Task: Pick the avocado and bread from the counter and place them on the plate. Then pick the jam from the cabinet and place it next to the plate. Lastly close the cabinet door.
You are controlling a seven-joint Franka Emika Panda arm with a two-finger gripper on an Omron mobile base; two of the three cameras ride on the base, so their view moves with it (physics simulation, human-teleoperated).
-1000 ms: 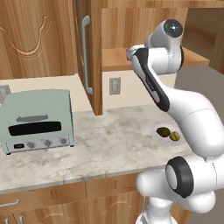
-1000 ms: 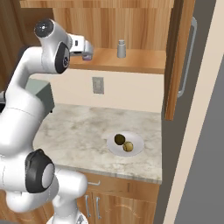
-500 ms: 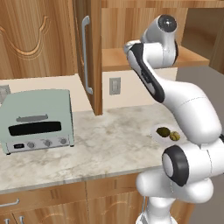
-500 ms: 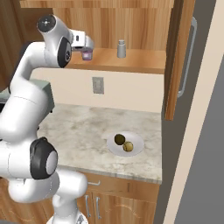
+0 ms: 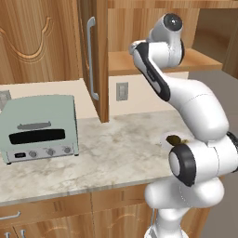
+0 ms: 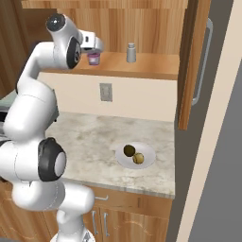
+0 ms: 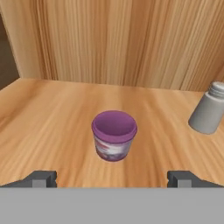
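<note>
the white arm is raised up to the warm-brown wood-grain wall cabinet (image 6: 142, 28), and its two-finger gripper (image 7: 113, 178) is pointing into the open shelf space, its small dark fingers (image 7: 41, 178) spread wide with nothing between them. the tiny squat purple jar of jam (image 7: 113, 135) stands upright on the lighter wooden shelf (image 7: 52, 127), just ahead of the gripper and centred between the two tips, so i think the hand is lined up this way in order to slide forward around the jar. from the jar, the taller grey shaker bottle (image 7: 209, 110) stands at about 2 o'clock in the hand view, apart from it, so it should not disturb the grasp if the approach goes straight. down on the beige-grey marbled stone counter (image 6: 90, 137) the small round white plate (image 6: 146, 153) already carries the dark olive-brown oval avocado (image 6: 129, 151) and, at about 4 o'clock from it and touching or nearly so, the tan-yellow lump of bread (image 6: 138, 158); this part of the task looks done. the tall brown cabinet door with the silver bar handle (image 6: 201, 61) stands open, which is needed to reach the jar, and closing it is not yet done. a pale green toaster oven (image 5: 39, 128) sits on the counter, well apart from the plate.
</note>
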